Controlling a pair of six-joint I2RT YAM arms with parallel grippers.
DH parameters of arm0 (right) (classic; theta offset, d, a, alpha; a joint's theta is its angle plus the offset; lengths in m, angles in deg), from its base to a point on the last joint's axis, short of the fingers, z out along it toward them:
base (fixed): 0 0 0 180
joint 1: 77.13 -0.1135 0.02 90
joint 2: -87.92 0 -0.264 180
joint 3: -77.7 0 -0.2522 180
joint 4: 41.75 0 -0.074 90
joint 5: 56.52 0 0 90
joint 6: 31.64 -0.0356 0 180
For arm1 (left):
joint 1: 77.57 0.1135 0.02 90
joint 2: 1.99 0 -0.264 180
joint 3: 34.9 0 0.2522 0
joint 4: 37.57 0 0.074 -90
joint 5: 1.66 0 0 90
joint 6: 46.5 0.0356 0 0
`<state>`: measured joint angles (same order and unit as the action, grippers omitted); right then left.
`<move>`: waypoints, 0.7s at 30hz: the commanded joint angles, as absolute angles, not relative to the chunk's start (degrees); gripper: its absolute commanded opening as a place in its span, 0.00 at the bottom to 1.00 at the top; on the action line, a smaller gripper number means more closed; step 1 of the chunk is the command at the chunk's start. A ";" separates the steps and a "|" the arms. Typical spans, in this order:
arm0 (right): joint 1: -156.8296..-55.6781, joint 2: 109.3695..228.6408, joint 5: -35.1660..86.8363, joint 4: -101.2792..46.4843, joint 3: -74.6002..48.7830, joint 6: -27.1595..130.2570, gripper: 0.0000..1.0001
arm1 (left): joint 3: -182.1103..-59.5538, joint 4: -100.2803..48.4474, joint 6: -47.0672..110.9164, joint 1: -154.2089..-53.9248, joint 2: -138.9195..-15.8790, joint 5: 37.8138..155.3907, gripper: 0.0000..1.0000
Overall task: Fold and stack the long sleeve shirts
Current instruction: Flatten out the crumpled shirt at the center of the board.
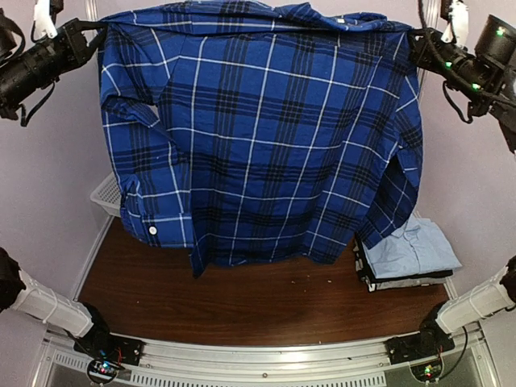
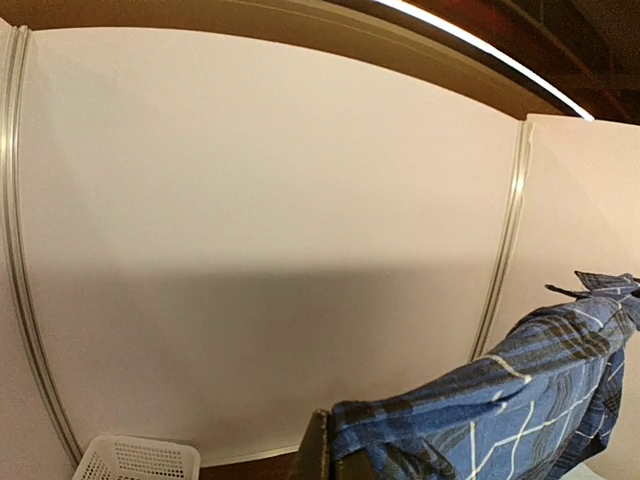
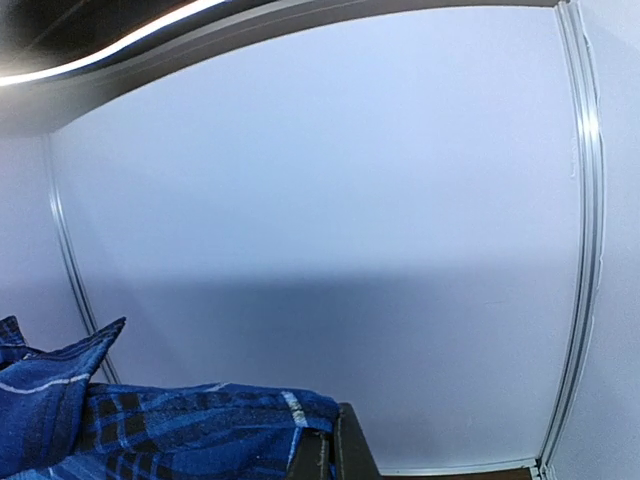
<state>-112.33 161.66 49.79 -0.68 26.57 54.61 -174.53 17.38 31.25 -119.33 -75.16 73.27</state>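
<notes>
A dark blue-and-black plaid shirt [image 1: 266,137] with thin white lines hangs spread out high above the table, held by both shoulders. My left gripper [image 1: 95,32] is shut on its left shoulder; in the left wrist view the plaid cloth [image 2: 480,420] bunches beside the dark fingers [image 2: 318,450]. My right gripper [image 1: 413,39] is shut on the right shoulder, the plaid cloth [image 3: 180,425] pinched at the fingers [image 3: 345,450]. A stack of folded shirts [image 1: 407,254], a light blue one on top of grey and darker ones, lies at the table's right.
A white lattice basket [image 1: 107,195] stands at the table's left edge, partly hidden by the hanging shirt, and shows as the basket [image 2: 135,460] in the left wrist view. The brown tabletop [image 1: 242,298] lies below. Pale walls surround the cell.
</notes>
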 commanded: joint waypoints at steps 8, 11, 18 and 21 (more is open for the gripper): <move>-96.70 191.93 37.51 1.09 18.61 50.50 0.21 | -150.54 14.08 21.34 -85.85 -96.26 99.18 0.00; -95.50 198.60 35.02 1.82 17.26 48.06 0.46 | -145.48 12.46 20.35 -85.62 -103.02 98.05 0.11; -97.91 195.35 33.82 -1.07 5.43 45.05 0.75 | -139.17 7.92 19.32 -87.42 -102.75 98.99 0.62; -100.06 191.28 31.39 -3.70 -1.77 42.99 0.75 | -136.42 7.96 19.20 -90.49 -100.18 97.99 0.62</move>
<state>-97.27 200.08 34.60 1.72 3.70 46.35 -137.96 13.95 19.76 -86.95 -107.66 97.18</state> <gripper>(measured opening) 0.750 0.617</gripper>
